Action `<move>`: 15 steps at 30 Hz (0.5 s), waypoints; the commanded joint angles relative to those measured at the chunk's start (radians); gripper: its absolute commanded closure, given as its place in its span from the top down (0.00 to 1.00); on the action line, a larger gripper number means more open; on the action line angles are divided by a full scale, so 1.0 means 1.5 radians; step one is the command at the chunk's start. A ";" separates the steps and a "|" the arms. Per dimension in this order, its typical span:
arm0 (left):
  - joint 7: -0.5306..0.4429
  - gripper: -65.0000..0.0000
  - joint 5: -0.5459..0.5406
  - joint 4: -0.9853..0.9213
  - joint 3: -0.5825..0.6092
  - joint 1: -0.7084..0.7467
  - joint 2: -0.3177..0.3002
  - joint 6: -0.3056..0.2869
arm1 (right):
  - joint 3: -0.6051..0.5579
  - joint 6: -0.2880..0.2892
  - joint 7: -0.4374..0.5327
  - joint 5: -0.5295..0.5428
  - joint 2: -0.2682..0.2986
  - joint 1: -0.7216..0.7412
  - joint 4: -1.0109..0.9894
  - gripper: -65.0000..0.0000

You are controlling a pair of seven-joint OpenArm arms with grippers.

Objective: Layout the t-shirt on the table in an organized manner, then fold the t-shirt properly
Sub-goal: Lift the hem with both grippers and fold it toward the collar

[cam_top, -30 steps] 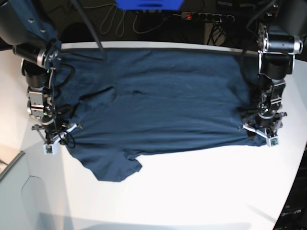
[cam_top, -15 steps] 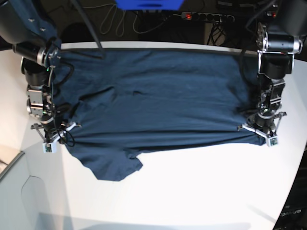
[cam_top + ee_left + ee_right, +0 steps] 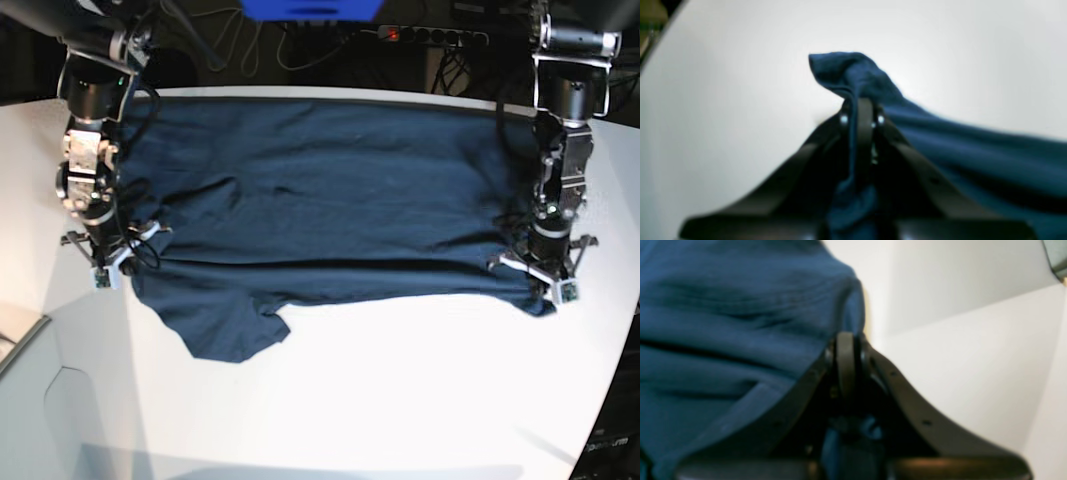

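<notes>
Near t-shirt (image 3: 330, 200) edge lifted; both grippers clamp it, bare table (image 3: 400, 400) ahead.

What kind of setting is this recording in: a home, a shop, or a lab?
Most likely a robotics lab bench: two arms work a t-shirt on a bare white table, with a power strip and loose cables behind it.

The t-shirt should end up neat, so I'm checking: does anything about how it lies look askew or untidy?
Yes. The t-shirt lies mostly spread on the table, but one sleeve flops out crookedly at the near edge and creases run across the middle. Both corners are bunched where the left gripper and right gripper pinch them.
</notes>
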 commanded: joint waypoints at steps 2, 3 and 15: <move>-0.013 0.00 -0.016 0.059 -0.004 0.018 -0.008 0.001 | 0.002 0.006 0.017 0.019 0.007 -0.001 0.051 0.00; -0.013 0.00 -0.030 0.079 -0.004 0.028 -0.010 0.001 | 0.002 0.006 0.017 0.024 0.005 -0.009 0.067 0.00; 0.119 0.00 -0.168 0.219 -0.071 0.111 -0.026 0.001 | 0.002 0.018 0.017 0.165 0.003 -0.187 0.315 0.00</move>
